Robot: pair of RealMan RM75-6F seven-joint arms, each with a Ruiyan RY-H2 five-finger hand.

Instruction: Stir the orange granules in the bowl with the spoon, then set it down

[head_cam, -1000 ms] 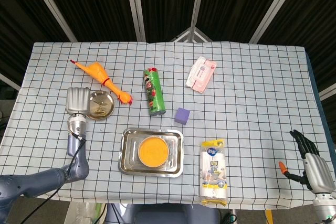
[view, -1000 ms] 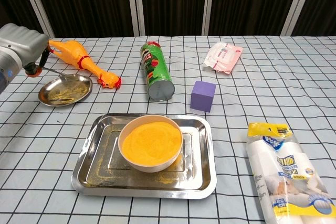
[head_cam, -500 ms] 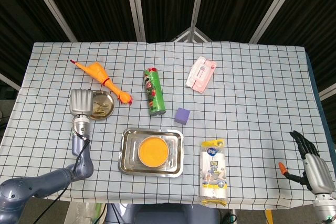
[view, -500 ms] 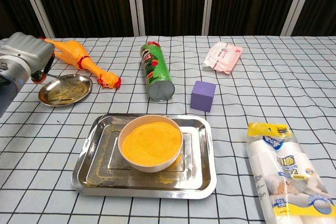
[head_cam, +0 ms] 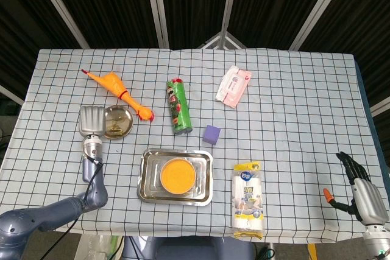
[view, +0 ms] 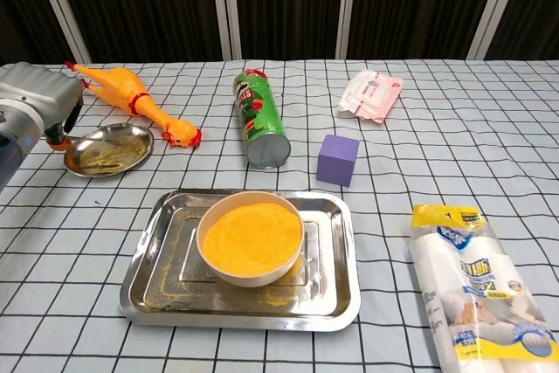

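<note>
Since one second ago the left hand (head_cam: 91, 120) has moved down slightly; the spoon handle seen beside it in the chest view then no longer shows clearly. Nothing else has moved.

Left to right, one of each:

Left hand: back of the hand faces the head camera, fingers hidden behind it, at the left rim of one small round metal dish (head_cam: 118, 122). An orange-red bit, the thumb tip, shows under the hand in the chest view (view: 58, 139). Whether the hand grips anything cannot be told.

One rubber chicken (head_cam: 119, 93) lies diagonally toward the far left corner, head just beside the dish.

One steel tray (head_cam: 148, 184) sits near the front edge, left of centre. One bowl (head_cam: 177, 175) stands in its middle, filled level with orange granules (view: 251, 238). Loose granules dust the tray floor.

One green crisps can (head_cam: 178, 106) lies on its side beyond the tray, closed metal bottom facing the front edge.

One purple cube (head_cam: 211, 134) stands just right of the can's near end.

One pink wipes packet (head_cam: 233, 86) lies toward the far edge, right of centre.

One pack of white rolls (head_cam: 247, 198) lies at the front edge, right of the tray and apart from it.

Right hand (head_cam: 365, 192): over the table's front right corner, dark fingers pointing up and apart, holding nothing. Its orange thumb tip shows on its left.

Can and chicken lie between dish and the table's centre; nothing lies between dish and tray.
</note>
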